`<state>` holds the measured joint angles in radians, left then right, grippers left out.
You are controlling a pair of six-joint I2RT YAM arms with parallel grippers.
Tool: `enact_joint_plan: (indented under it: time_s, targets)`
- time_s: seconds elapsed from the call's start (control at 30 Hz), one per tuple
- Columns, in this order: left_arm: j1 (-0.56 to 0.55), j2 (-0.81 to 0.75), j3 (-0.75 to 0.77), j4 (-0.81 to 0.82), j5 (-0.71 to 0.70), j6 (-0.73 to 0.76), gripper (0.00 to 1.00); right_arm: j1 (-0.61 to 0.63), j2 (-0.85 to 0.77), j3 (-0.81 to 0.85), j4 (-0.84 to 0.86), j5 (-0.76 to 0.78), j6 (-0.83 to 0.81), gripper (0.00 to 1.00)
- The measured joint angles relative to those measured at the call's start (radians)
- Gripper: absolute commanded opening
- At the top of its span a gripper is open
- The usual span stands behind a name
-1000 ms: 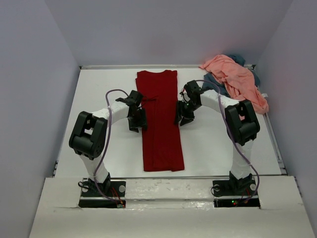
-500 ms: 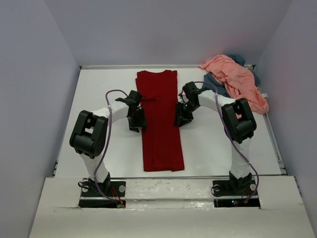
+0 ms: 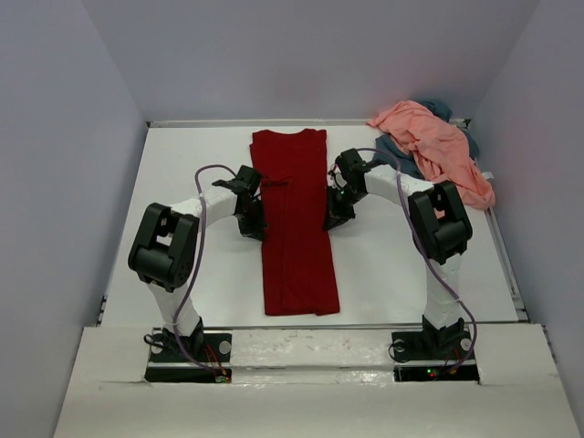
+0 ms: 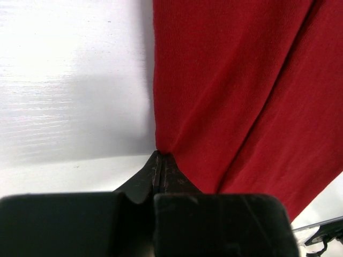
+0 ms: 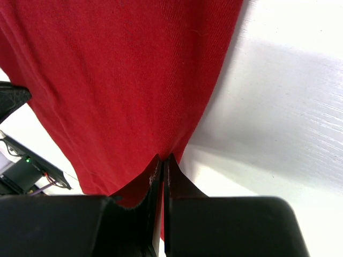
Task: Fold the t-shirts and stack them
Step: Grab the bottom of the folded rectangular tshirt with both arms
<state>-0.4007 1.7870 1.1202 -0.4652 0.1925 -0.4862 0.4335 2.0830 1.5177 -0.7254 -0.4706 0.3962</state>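
Though narrow, t-shirt (image 3: 294, 246) near-to-far, collar (image 3: 289, 133) far

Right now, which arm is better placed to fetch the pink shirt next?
Right. The pink shirt lies in the far right corner, nearer the right pincer; the left pincer sits across the red shirt. Both are shut on its edges, so release first.

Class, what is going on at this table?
The dark red shirt lies folded into a long strip on the table. The left gripper pinches one long edge, the right gripper the other. The salmon pink shirt and blue-grey shirt lie heaped at the far right corner.
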Motion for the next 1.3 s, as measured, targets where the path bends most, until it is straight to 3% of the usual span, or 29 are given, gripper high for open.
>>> enact_joint_plan:
  time_s: [1.13,1.27,1.3]
  targets:
    - [0.022,0.005,-0.017,0.021,0.027,0.002,0.0,0.0,0.005,0.0,-0.027,0.101,-0.035,0.03]
    - [0.023,0.005,-0.017,0.021,0.028,0.005,0.01,0.0,0.006,0.0,-0.027,0.103,-0.038,0.4]
    - [0.023,0.005,-0.017,0.02,0.029,0.006,0.07,0.0,0.006,0.0,-0.028,0.101,-0.039,0.55]
